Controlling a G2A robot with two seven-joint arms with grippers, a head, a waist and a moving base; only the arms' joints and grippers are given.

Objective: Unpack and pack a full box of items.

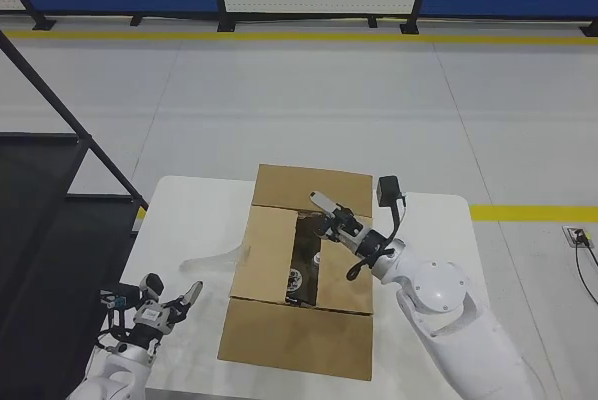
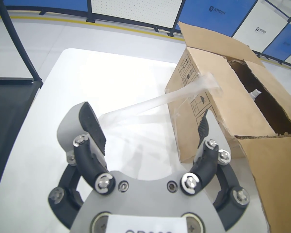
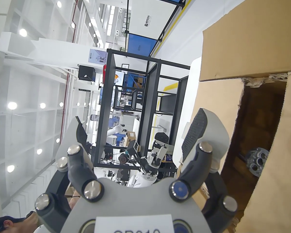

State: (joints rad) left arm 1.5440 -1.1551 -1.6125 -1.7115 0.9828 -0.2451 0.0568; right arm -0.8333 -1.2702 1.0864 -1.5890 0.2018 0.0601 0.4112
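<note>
Right gripper [image 3: 140, 120], spread wide and holding nothing, is hovering over the box [image 1: 294, 350] on the table [image 1: 199, 220]; best dropping straight down the flap gap, clearing the cardboard edges.

We see a robotics test hall: a pale painted floor [image 1: 279, 100] with a yellow lane line [image 1: 309, 36] at twelve o'clock of the table [image 1: 184, 225], blue and white partition panels [image 2: 140, 1], black metal racks [image 3: 126, 107], and ceiling spotlights [image 3: 23, 32] overhead.

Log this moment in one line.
box: flaps open, items inside | tape strip: trailing off box | left jaws: open, over table | right jaws: open, over box
</note>
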